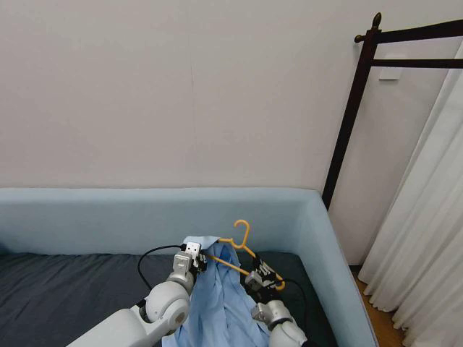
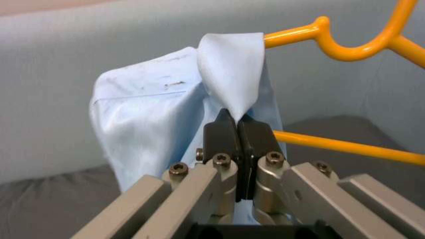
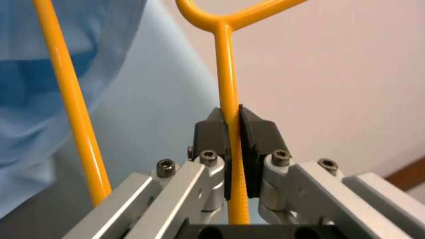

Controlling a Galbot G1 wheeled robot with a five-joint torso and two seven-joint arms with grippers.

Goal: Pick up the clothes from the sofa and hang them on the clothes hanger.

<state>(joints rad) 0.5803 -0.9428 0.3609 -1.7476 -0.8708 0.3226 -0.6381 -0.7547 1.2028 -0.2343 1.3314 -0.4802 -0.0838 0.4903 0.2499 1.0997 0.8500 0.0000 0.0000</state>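
Sofa point(image 1: 87, 217), pale blue frame with a dark seat cushion, runs across the lower head view

Left claw point(image 1: 192, 251) is up over the seat a little left of centre in the head view, its tips clamped together on a pinched fold of the shirt point(image 1: 221, 303). The left wrist view shows the fabric coming to a point right between the black pads. Probably holding that edge up so the cloth stays spread and off the cushion while the hanger gets worked in

The shirt is light blue, thin and creased, with a stitched seam and some small dark specks on the panel. It hangs from the left claw and drapes down between the two arms to the bottom edge of the head view

Hanger point(image 1: 243, 246) is orange and thin-rodded, hook up, tilted, just right of the shirt's top. In the left wrist view two of its rods come out from behind the cloth, so one shoulder looks to be in or behind the shirt, can't tell which

Right claw point(image 1: 262, 275) is just below and right of the hook, closed tight on one straight rod of the hanger under the hook's neck. That likely steadies it and gives the rod an angle

Rack point(image 1: 354, 108), dark wood with a top bar, stands well apart at the right past the sofa arm, with nothing seen hung on it. Curtain point(image 1: 427, 231), white, is at the far right
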